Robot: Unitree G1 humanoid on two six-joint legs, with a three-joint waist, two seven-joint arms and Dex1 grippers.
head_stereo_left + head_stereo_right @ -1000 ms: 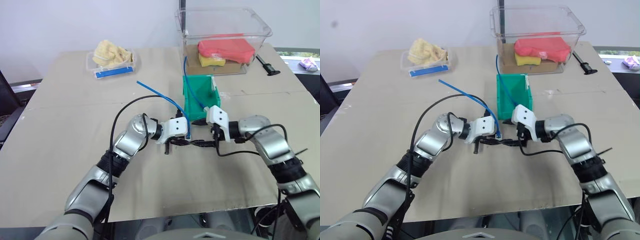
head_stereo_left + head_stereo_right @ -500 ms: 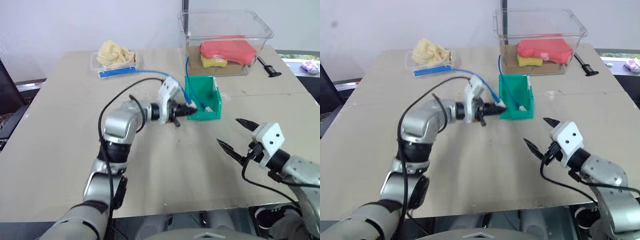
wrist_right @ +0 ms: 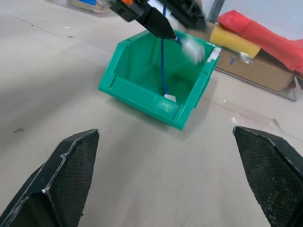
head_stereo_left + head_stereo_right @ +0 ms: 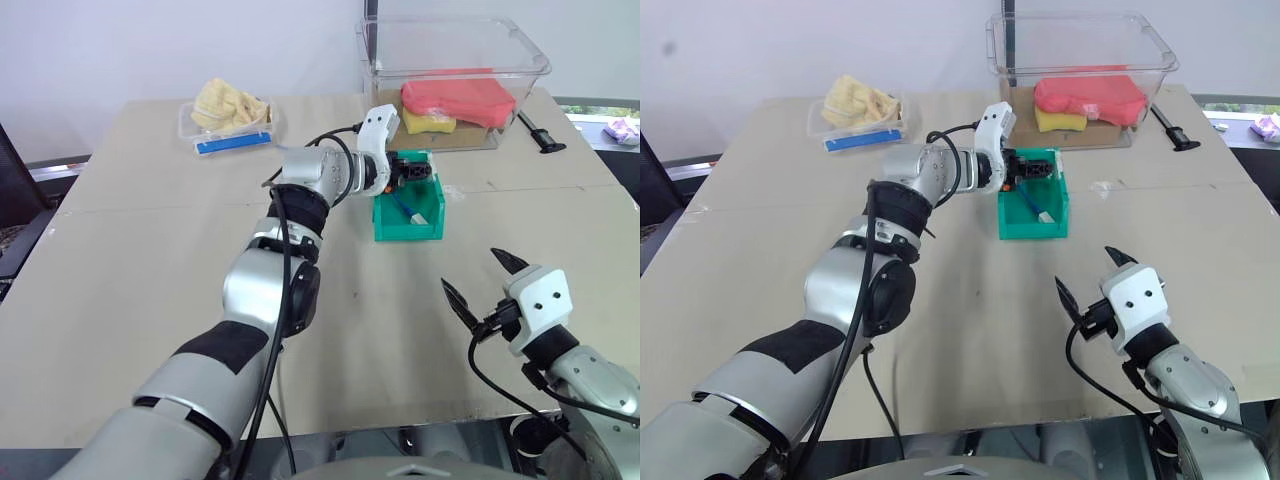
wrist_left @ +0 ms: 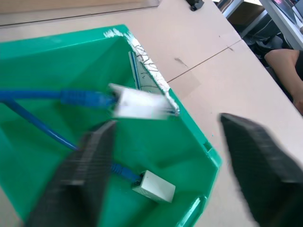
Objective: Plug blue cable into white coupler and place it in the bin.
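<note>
Between spread fingers of left gripper [image 5: 165,175], nothing gripped: blue cable [image 5: 42,97] and white coupler [image 5: 137,103] hang loose just ahead of fingertips, over bin [image 5: 189,142]. Cable joined to coupler. Second white block [image 5: 154,186] on another blue cable's end lies on bin floor below. Right gripper [image 4: 482,281] wide open, empty, well apart from bin, over bare table [image 4: 150,250]. Beyond bin: clear tub [image 4: 455,60] holding red and yellow items; clear tray [image 4: 225,125] far off to left.

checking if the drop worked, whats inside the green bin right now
Inside the green bin: the blue cable plugged into a white coupler, plus another white block on a second blue cable's end. The bin's near floor is mostly bare.
</note>
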